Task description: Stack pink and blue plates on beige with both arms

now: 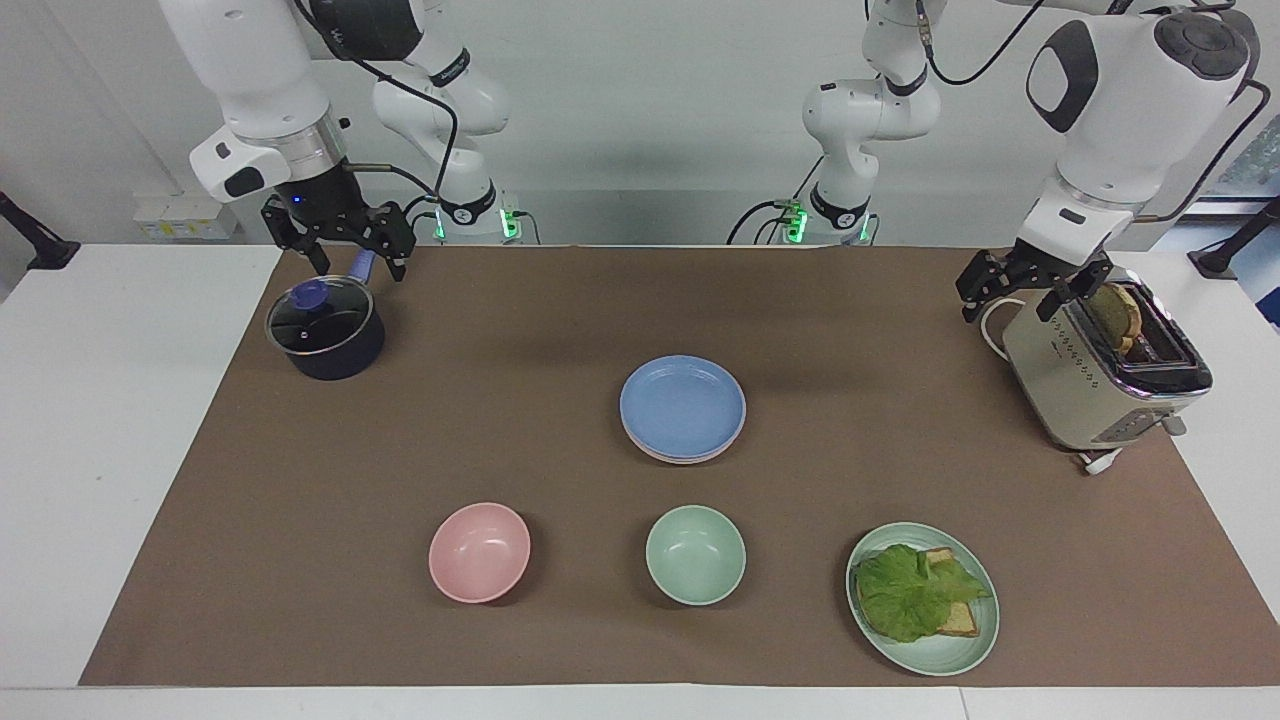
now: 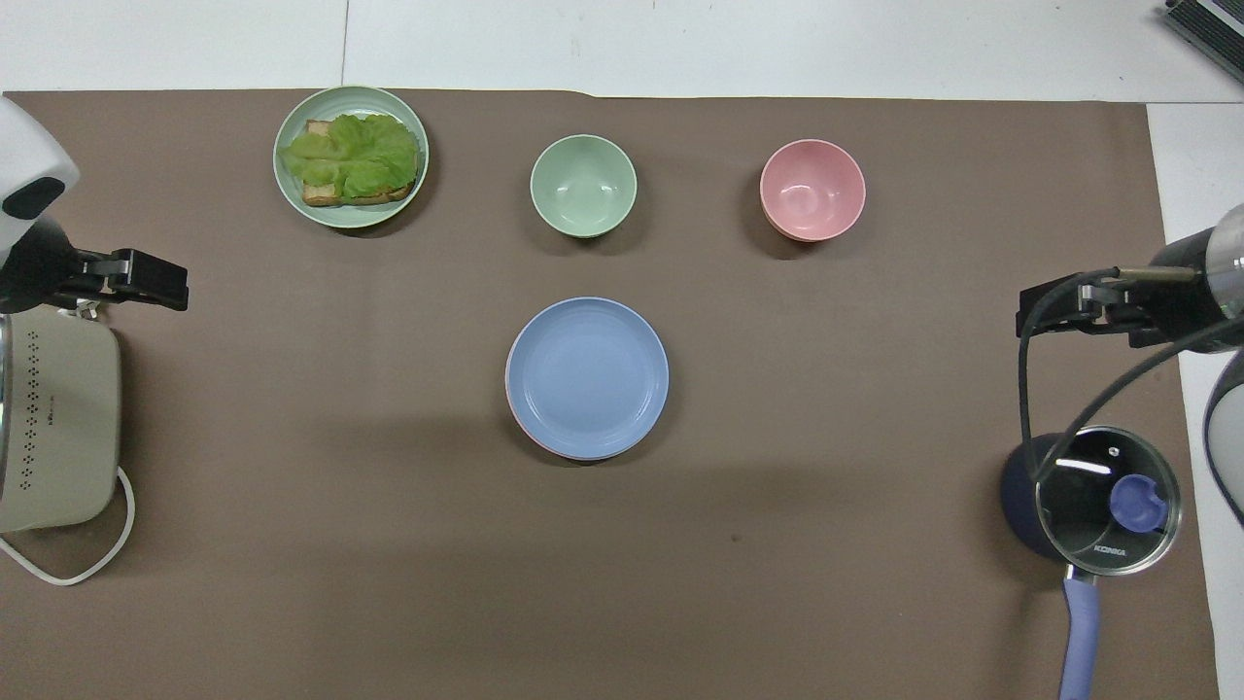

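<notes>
Looking across at the robots, you see the round matte cornflower-blue plate (image 1: 683, 406) sitting on top of a stack in the middle of the brown-covered surface (image 1: 560, 320), with a pale pink plate's rim (image 1: 690, 459) just showing under its edge on the side away from the robots. No separate cream-beige plate shows, so you can judge it to be at the bottom of that stack, with the stacking apparently done. The right claw (image 1: 337, 243) hangs released and empty over the dark blue lidded saucepan (image 1: 325, 331) at the right arm's end. The left claw (image 1: 1030, 285) hangs released and empty beside the cream toaster (image 1: 1100, 370) at the left arm's end. The stack lies about midway between them, well apart from both, so neither arm is clearly nearer.

From overhead, you find the blue plate (image 2: 587, 377) centred, a thin pink rim peeking at its edge on the side nearer the robots. The left claw (image 2: 146, 282) and the right claw (image 2: 1054, 309) sit at opposite ends of the surface, both pointing almost straight down. A round plate has no long axis, so any rim approach would serve equally.
</notes>
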`<action>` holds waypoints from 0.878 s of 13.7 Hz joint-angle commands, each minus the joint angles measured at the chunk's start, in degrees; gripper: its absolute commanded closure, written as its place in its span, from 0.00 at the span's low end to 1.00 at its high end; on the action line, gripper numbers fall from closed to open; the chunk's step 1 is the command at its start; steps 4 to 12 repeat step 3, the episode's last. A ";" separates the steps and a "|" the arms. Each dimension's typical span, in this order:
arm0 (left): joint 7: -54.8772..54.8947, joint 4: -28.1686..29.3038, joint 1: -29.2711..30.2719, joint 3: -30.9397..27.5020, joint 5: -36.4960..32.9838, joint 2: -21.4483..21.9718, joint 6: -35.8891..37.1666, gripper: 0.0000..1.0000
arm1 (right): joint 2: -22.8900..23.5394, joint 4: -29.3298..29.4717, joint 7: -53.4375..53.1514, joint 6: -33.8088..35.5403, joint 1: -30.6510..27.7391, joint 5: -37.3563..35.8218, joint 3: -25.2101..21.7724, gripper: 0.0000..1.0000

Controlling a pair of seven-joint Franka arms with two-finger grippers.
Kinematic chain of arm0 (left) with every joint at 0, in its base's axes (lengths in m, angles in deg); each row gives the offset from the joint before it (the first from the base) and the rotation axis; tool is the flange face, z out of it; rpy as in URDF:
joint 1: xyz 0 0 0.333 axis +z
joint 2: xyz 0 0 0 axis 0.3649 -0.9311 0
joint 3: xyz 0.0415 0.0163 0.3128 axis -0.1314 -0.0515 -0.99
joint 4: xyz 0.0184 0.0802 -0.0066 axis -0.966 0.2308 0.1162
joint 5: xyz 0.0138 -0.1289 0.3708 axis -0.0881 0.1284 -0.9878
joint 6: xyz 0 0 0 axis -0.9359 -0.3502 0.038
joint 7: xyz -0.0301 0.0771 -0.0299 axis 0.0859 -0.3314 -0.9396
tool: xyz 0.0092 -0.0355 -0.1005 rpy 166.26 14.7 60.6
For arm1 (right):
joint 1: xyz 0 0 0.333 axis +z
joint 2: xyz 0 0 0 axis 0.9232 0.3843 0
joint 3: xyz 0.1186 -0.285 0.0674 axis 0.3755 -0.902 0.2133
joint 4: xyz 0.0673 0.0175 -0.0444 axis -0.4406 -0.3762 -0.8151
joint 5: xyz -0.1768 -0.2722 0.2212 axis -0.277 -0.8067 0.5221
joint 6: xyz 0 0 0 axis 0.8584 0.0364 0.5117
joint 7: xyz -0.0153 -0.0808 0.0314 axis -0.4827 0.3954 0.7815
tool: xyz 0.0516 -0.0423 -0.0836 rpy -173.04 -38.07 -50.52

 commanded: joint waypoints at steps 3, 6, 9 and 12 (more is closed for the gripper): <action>-0.32 -0.26 0.64 0.38 -0.61 0.53 1.01 0.00 | -1.37 -1.47 1.52 0.19 -0.59 -0.20 0.45 0.00; -0.32 -0.26 0.64 0.38 -0.61 0.53 1.01 0.00 | -1.37 -1.47 1.52 0.19 -0.59 -0.20 0.45 0.00; -0.32 -0.26 0.64 0.38 -0.61 0.53 1.01 0.00 | -1.37 -1.47 1.52 0.19 -0.59 -0.20 0.45 0.00; -0.32 -0.26 0.64 0.38 -0.61 0.53 1.01 0.00 | -1.37 -1.47 1.52 0.19 -0.59 -0.20 0.45 0.00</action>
